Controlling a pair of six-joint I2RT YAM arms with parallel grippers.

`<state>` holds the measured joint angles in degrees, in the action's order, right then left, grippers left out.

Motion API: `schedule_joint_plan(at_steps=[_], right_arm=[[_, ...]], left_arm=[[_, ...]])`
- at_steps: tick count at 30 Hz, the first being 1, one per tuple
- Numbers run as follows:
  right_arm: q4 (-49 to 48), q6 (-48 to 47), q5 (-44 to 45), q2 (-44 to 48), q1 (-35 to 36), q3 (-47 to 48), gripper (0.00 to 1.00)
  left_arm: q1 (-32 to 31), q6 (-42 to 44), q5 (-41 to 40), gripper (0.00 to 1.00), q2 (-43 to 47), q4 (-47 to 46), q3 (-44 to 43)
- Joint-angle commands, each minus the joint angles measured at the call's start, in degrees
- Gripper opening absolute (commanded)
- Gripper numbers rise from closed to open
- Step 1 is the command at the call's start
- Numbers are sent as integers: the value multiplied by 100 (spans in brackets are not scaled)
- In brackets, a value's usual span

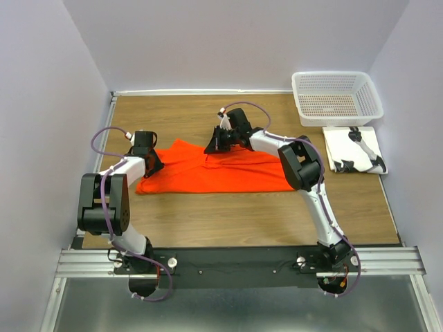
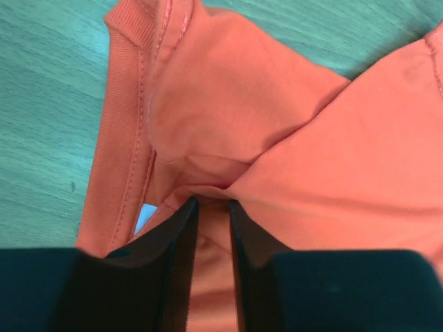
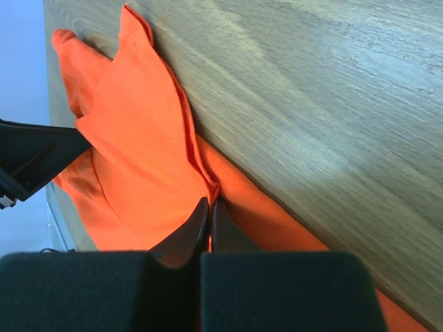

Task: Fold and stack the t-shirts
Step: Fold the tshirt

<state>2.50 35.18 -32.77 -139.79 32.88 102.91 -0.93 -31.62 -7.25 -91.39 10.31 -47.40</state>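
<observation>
The orange-red t-shirt (image 1: pixel 208 174) is lying on the wooden table (image 1: pixel 242 218), in the middle and a bit to the left; it is spreading out flat on the side near the arms, and its far edge is bunching up into a peak. The left gripper (image 1: pixel 151 163) is sitting at the shirt's left end; the right gripper (image 1: pixel 213 145) is sitting at the far edge, by the peak.

From the left wrist, the left gripper (image 2: pixel 211 205) is slightly open over the t-shirt (image 2: pixel 228 104); its two black fingers (image 2: pixel 181 238) are standing close together with a thin strip of cloth between them; a stitched hem (image 2: pixel 128 124) is running up the left side, with the table (image 2: pixel 48 104) showing beside it.

From the right wrist, the right gripper (image 3: pixel 210 205) is squeezing the edge of the t-shirt (image 3: pixel 138 152); its fingers are almost touching, with cloth caught at the tips; the wood of the table (image 3: pixel 311 104) is showing to the right.

The white mesh basket (image 1: pixel 337 75) is standing in the far right corner; a folded white t-shirt is lying just in front of it, with a black print on top; both are sitting well apart from the orange-red shirt.
</observation>
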Motion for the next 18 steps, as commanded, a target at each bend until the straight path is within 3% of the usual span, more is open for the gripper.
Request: schedule_joint_plan(at_steps=[1, 5, 12, 18], right_arm=[[-31, -64, -27, 57, -54, -9, 3], [-22, -143, -246, -75, -54, 97, 4], [-22, -239, -449, -207, -45, 220, 7], [-22, -310, -475, -321, -36, 247, 7]], left_arm=[[49, -20, -190, 38, 60, 270, -67], [49, -38, -75, 55, 192, 410, -261], [-74, 523, -84, 75, 263, 394, -1069], [-135, 1113, 451, 69, -729, 60, -1929]])
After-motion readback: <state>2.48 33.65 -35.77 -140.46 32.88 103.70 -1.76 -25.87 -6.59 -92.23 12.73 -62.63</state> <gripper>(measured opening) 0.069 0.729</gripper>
